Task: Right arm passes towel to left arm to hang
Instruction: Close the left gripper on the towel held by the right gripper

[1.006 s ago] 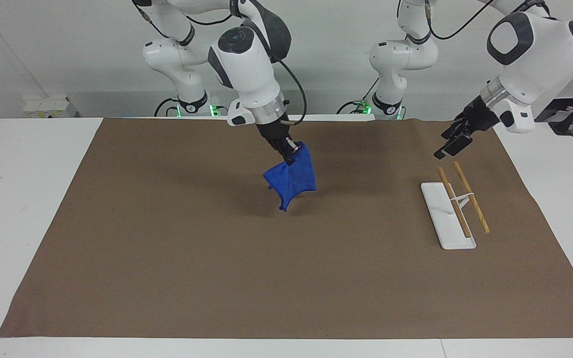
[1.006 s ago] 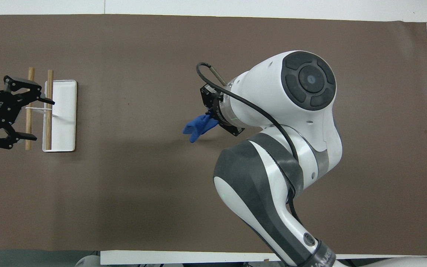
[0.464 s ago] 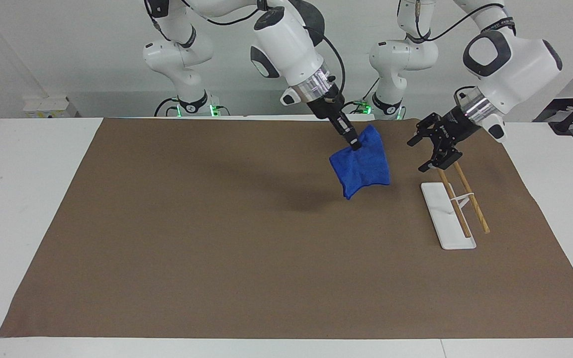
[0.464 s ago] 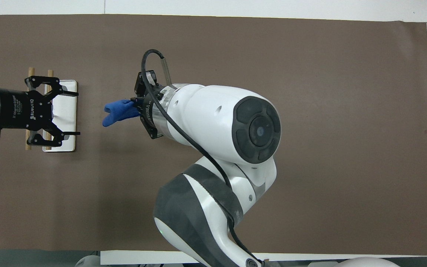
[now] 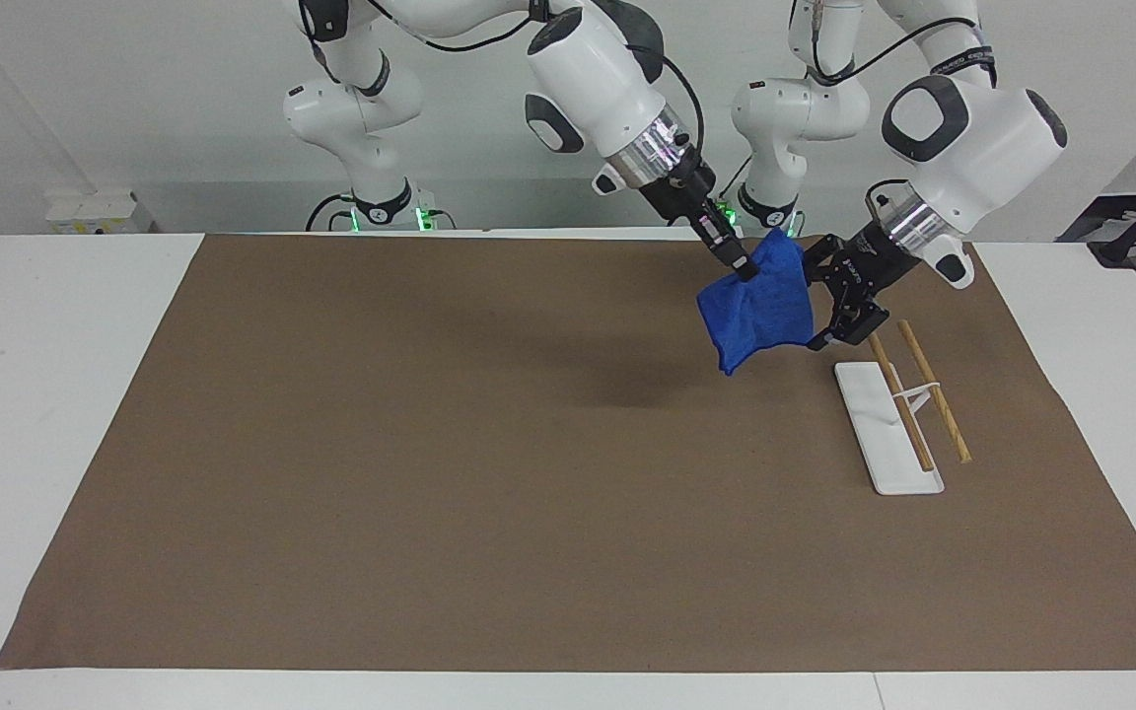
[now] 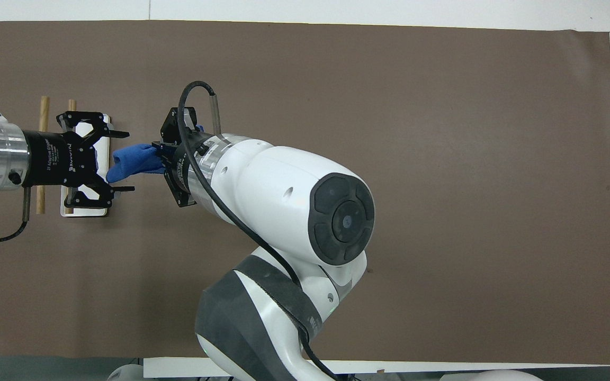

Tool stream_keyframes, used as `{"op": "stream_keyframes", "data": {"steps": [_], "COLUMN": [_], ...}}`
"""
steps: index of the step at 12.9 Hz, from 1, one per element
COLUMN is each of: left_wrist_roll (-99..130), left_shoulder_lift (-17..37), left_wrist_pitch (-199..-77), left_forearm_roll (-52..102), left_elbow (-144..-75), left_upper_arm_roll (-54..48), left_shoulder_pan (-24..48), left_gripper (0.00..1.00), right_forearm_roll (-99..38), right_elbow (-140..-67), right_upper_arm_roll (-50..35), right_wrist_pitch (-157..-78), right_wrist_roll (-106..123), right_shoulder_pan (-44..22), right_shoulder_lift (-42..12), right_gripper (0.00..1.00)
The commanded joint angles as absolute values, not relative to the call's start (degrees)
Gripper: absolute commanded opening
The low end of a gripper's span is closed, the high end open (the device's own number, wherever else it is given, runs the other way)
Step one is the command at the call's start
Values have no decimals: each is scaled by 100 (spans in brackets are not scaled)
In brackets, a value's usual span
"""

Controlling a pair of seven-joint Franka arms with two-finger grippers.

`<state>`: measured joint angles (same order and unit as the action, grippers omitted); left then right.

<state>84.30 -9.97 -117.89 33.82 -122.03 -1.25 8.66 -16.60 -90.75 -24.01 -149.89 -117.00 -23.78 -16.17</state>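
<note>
Handover under way beside the rack

Right hand (image 5: 744, 268) grips the towel (image 5: 758, 308) aloft beside the rack (image 5: 901, 412); left hand (image 5: 817, 301), spread wide, brackets its edge and must next close.

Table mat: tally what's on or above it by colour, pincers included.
Blue: 1, the towel, hanging from the shut right pincer.
White: 1, the rack base.
Wood: 2, the rack's dowels.
Black: 2, the right pincer and the open left pincer, which is around the towel's edge.
Total: 6.
</note>
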Motion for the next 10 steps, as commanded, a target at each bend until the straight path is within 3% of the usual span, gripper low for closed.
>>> {"op": "stream_keyframes", "data": {"steps": [1,4,7,8,10], "left_wrist_roll": [8517,8464,8376,8376,8350], "left_shoulder_lift": [-1108,-1099,-1099,-1099,-1099], "left_wrist_pitch": [-12076,-12094,-12059,-12059,-12050], "left_forearm_roll": [3480,3463,3454,3445,3419], "left_elbow": [-12419,-12419,-12419,-12419,-12410], "left_upper_arm_roll": [-105,-97,-97,-97,-97], "left_shoulder_pan": [1037,1046,1081,1090,1081], "left_gripper": [87,40,8,2,1], "right_forearm_roll": [-1723,-1723,-1723,-1723,-1714], "right_elbow": [-8947,-8947,-8947,-8947,-8947], "right_upper_arm_roll": [-2487,-2487,-2487,-2487,-2487], "right_wrist_pitch": [-15064,-15064,-15064,-15064,-15056], "right_wrist_roll": [-11742,-11725,-11716,-11707,-11698], "right_shoulder_pan": [-2320,-2320,-2320,-2320,-2320], "right_shoulder_lift": [-1723,-1723,-1758,-1758,-1758], "right_gripper": [0,0,0,0,0]}}
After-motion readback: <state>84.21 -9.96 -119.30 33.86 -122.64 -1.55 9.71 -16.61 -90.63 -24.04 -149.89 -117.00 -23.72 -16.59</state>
